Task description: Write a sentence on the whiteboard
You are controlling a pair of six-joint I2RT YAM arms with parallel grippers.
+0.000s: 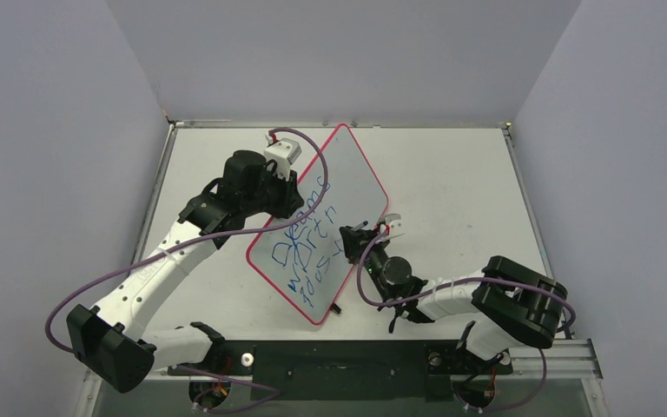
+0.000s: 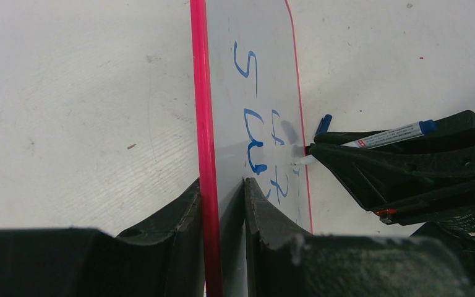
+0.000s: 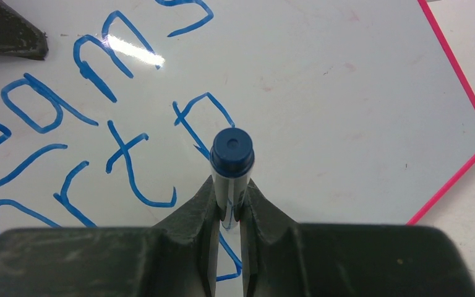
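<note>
The whiteboard lies tilted like a diamond in the middle of the table, with a thin red-pink rim. The sentence runs across it in blue scrawl, in three uneven lines. My left gripper is shut on the board's left edge, and the rim sits between the fingers in the left wrist view. My right gripper is shut on a blue-ended marker, upright between the fingertips. The marker's tip touches the whiteboard near its right rim, beside the sentence. The sentence also shows in the right wrist view.
A small black clip shows at the board's near corner. A small blue piece lies on the table just past the board's rim. Grey walls close in the table on three sides, and the arm bases sit on the black rail at the front.
</note>
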